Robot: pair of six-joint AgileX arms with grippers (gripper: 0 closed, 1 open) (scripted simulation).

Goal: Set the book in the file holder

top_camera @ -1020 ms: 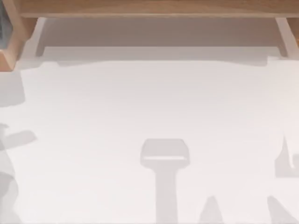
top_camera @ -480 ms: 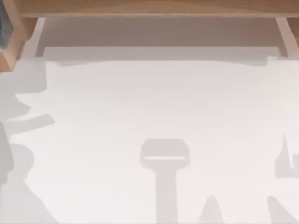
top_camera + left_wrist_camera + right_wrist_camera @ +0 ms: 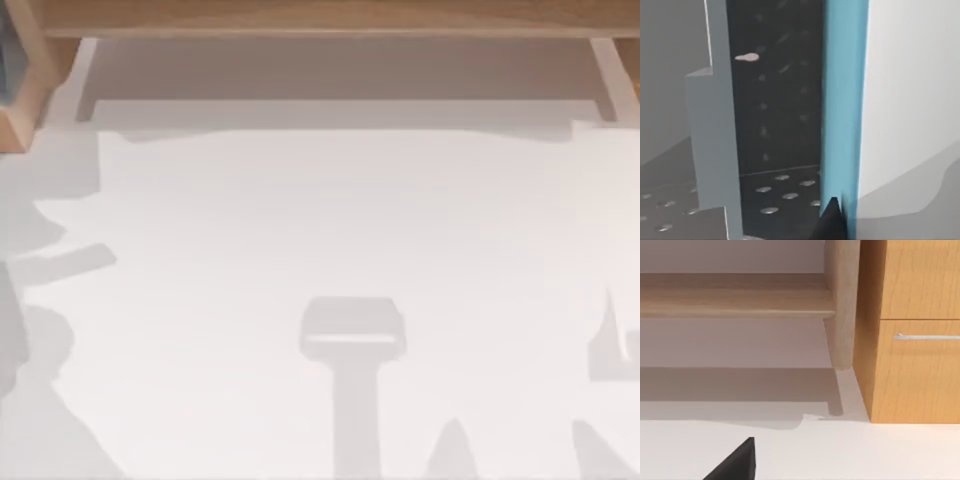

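Shadows on the left side of the desk (image 3: 320, 220) have grown bigger and slid inward since a second ago, and in the last half second they have hardly changed at all. We think that means our left arm came in on that side and has now slowed down. From the left wrist view, our left tool (image 3: 832, 222) sits right up against the book (image 3: 842, 100). We see the book as a long blue strip. We cannot tell if the left tool is gripping the book or just next to it. The file holder (image 3: 715, 150) is just beside the book, with grey walls and a dark inside full of little holes. The book's long side runs the same way as the holder's walls, so the two look lined up. We think the book now needs to go sideways into that dark slot without bumping the grey wall. Our left arm is the near one for this job. Our right tool (image 3: 735, 462) waits over the desk at the right, facing a wooden cabinet (image 3: 910, 340), and we cannot tell if it is gripping or let go.
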